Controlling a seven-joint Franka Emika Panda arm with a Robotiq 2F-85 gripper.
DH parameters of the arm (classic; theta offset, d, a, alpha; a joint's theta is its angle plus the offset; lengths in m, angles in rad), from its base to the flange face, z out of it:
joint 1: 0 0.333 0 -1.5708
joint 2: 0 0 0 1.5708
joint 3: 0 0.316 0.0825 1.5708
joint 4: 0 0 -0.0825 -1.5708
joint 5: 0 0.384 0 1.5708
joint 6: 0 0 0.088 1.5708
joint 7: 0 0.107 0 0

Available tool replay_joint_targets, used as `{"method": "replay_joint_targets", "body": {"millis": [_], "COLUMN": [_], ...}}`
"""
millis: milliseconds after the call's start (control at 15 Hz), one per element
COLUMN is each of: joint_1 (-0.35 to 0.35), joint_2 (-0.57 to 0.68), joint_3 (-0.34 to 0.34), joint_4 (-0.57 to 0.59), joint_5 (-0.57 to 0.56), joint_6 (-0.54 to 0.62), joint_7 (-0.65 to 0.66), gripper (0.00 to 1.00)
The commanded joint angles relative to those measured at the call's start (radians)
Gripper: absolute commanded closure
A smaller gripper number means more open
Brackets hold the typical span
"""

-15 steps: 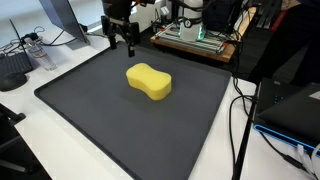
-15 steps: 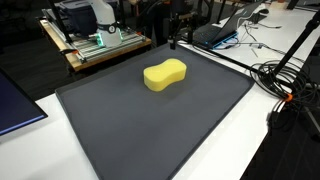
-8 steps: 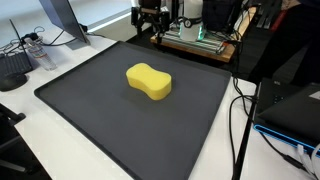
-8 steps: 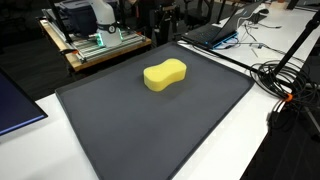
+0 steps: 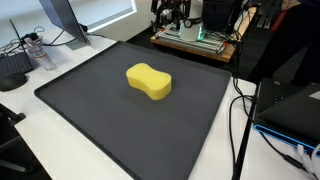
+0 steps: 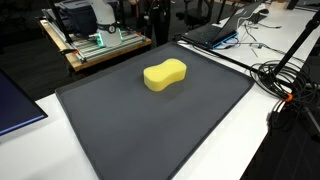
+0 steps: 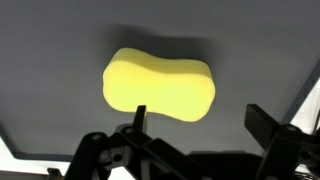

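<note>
A yellow peanut-shaped sponge (image 5: 148, 81) (image 6: 165, 74) lies flat near the middle of a dark grey mat (image 5: 100, 115) (image 6: 150, 135). My gripper (image 5: 172, 12) hangs high above the mat, with the sponge below it. In the wrist view the sponge (image 7: 160, 87) sits far below on the mat (image 7: 50, 40). The gripper (image 7: 200, 118) is open, its two dark fingers (image 7: 262, 120) spread wide with nothing between them. In an exterior view the gripper is hard to pick out against the dark background.
A wooden board with green electronics (image 5: 195, 38) (image 6: 95, 45) stands behind the mat. Black cables (image 5: 240, 120) (image 6: 285, 80) run along one side. A laptop (image 6: 215, 30), a monitor (image 5: 60, 20) and a dark panel (image 5: 295, 110) border the white table.
The gripper has moved sideways at about the same height. It stayed open. The sponge has not moved.
</note>
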Motion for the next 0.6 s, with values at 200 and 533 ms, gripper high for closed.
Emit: {"method": "replay_joint_targets", "body": {"millis": [200, 533], "joint_1": [0.038, 0.026], "joint_2": [-0.058, -0.044], "joint_3": [0.015, 0.026], "joint_4": [0.052, 0.083], "joint_5": [0.014, 0.000], "joint_6": [-0.146, -0.218], "joint_7": [-0.057, -0.033], "gripper": [0.00, 0.00]}}
